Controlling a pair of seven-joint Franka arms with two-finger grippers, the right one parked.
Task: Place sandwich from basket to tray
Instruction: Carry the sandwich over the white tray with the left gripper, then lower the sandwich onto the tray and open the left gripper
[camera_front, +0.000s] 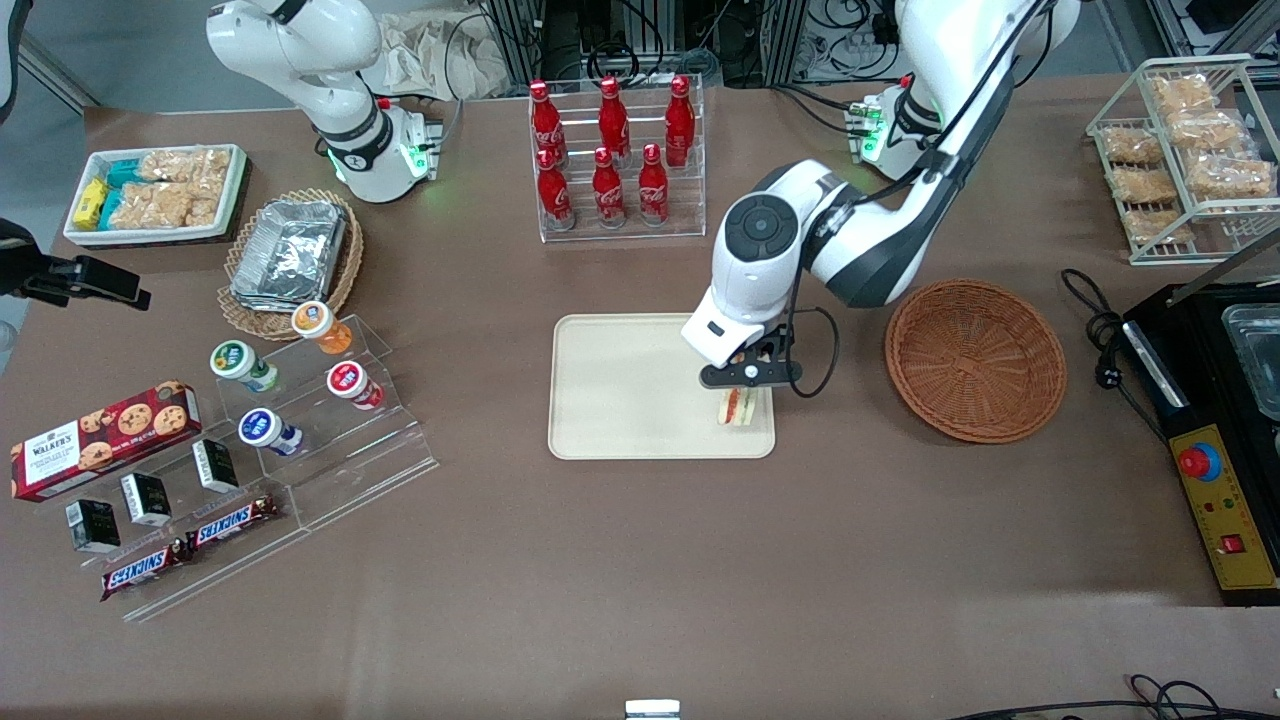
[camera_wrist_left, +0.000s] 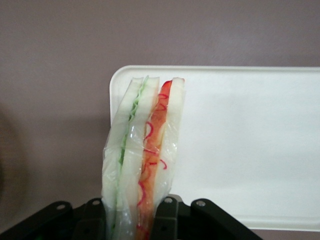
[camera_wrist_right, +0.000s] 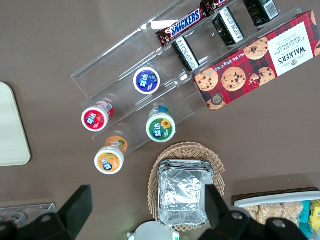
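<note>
My left gripper (camera_front: 741, 392) is shut on the sandwich (camera_front: 738, 408), a wrapped white wedge with green and orange-red filling. It holds the sandwich upright over the cream tray (camera_front: 620, 390), at the tray's corner nearest the front camera on the basket's side. In the left wrist view the sandwich (camera_wrist_left: 142, 160) stands between the black fingers (camera_wrist_left: 167, 220), with the tray (camera_wrist_left: 250, 150) under it. The round reddish-brown basket (camera_front: 975, 358) sits empty beside the tray, toward the working arm's end of the table.
A rack of red cola bottles (camera_front: 612, 160) stands farther from the front camera than the tray. An acrylic stand with yoghurt cups (camera_front: 300, 395), snack bars and a cookie box lies toward the parked arm's end. A black machine (camera_front: 1215, 420) sits beside the basket.
</note>
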